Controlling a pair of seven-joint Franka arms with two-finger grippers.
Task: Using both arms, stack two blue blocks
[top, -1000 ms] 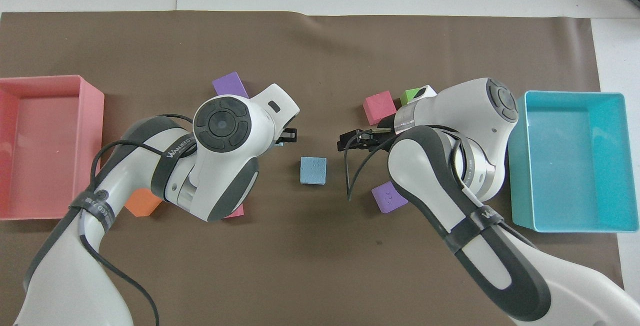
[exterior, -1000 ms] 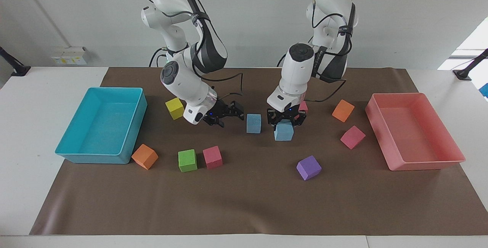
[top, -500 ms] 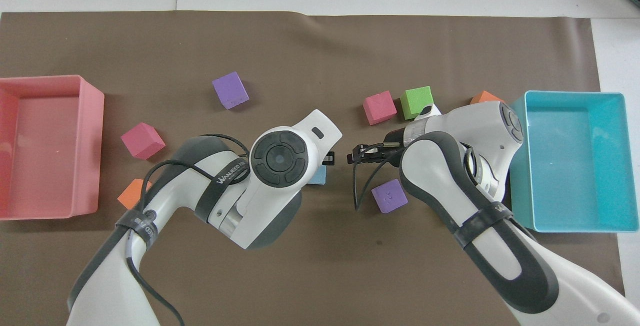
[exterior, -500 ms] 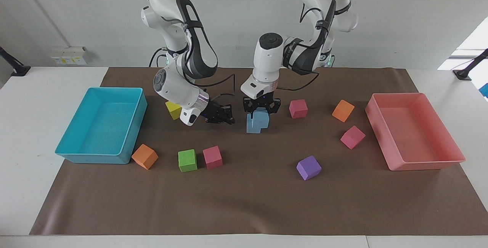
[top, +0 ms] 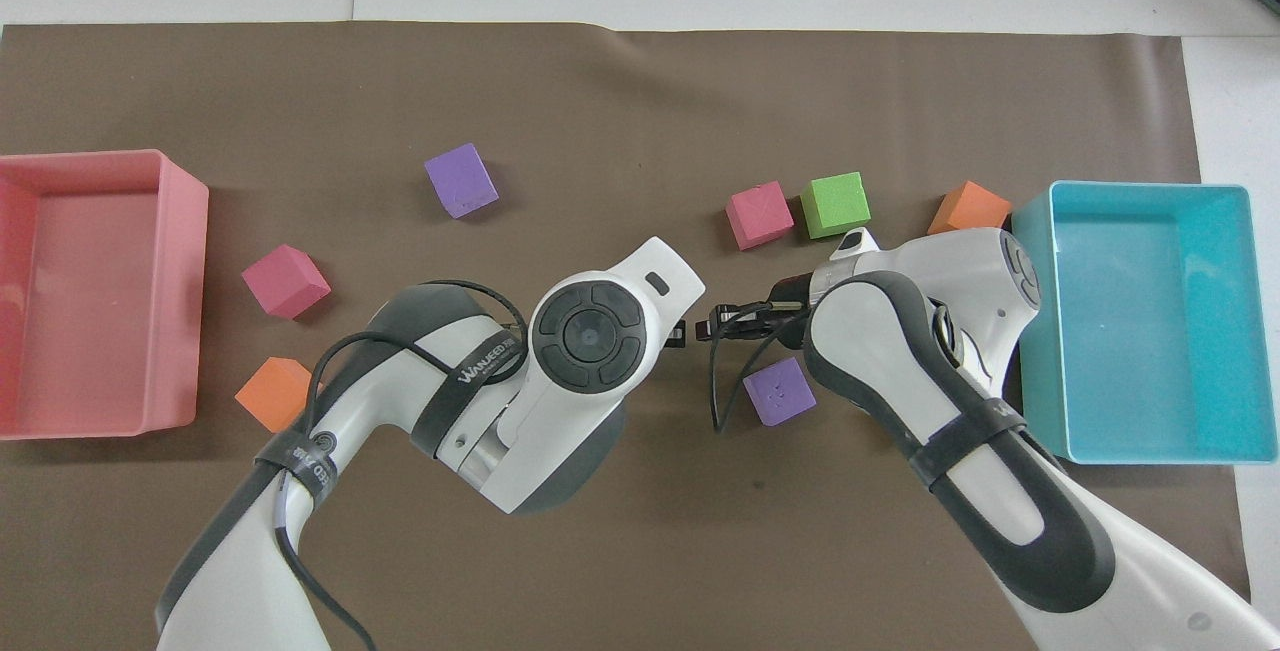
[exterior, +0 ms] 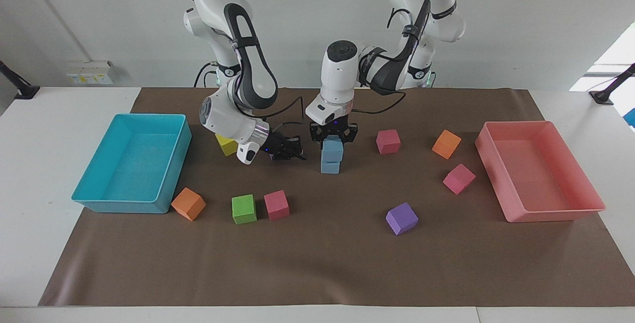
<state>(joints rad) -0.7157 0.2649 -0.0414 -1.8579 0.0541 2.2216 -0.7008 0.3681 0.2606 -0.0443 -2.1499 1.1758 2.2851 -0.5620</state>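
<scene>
Blue blocks are one above the other in the middle of the facing view, a bit above the centre of the frame. The top blue block (exterior: 332,147) is held just above the bottom blue block (exterior: 330,166), and the two line up quite well. In the overhead view both blocks are hidden under the left arm's big white wrist.

The left gripper (exterior: 333,137) comes straight down over the blue blocks. Its fingers are pressed against the sides of the top blue block, so it has hold of that block.

The right gripper (exterior: 292,152) is just beside the blue blocks, low over the brown mat (exterior: 317,263). It points sideways at the blocks but does not touch them. Its fingertips are pinched together and nothing is between them. In the overhead view the right gripper (top: 722,321) shows as a thin black tip near the middle of the frame.

Other things lie around. A turquoise tray (exterior: 89,199) is at the left of the facing view and a pink tray (exterior: 555,211) is at the right. A yellow cube (exterior: 226,145) peeks out by the right arm. An orange cube (exterior: 188,204), a green cube (exterior: 244,209) and a pink cube (exterior: 276,205) sit in the lower left part. A purple cube (exterior: 402,218) sits lower right of the blue blocks.
</scene>
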